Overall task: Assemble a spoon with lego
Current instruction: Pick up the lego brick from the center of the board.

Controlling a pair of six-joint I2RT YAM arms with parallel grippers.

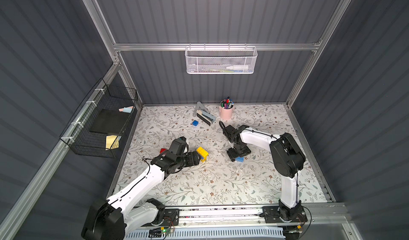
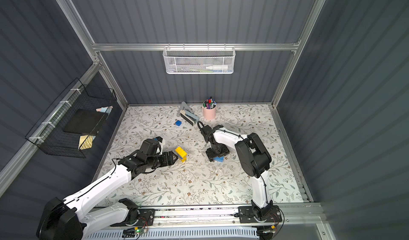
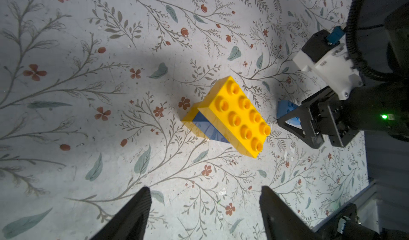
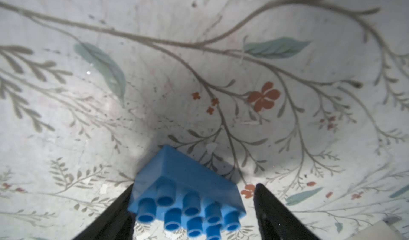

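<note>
lego stack, yellow over blue and yellow, is set on the floral table, just ahead of the left gripper, whose jaws are spread wide and empty. a light blue brick is straddled by the right gripper, jaws parted, a gap kept on one side.

Dim walls, mat brightly lit from above. Soft shadow beside the yellow brick; blue brick blurred, probably too close. Wrist views bend at edges.
</note>
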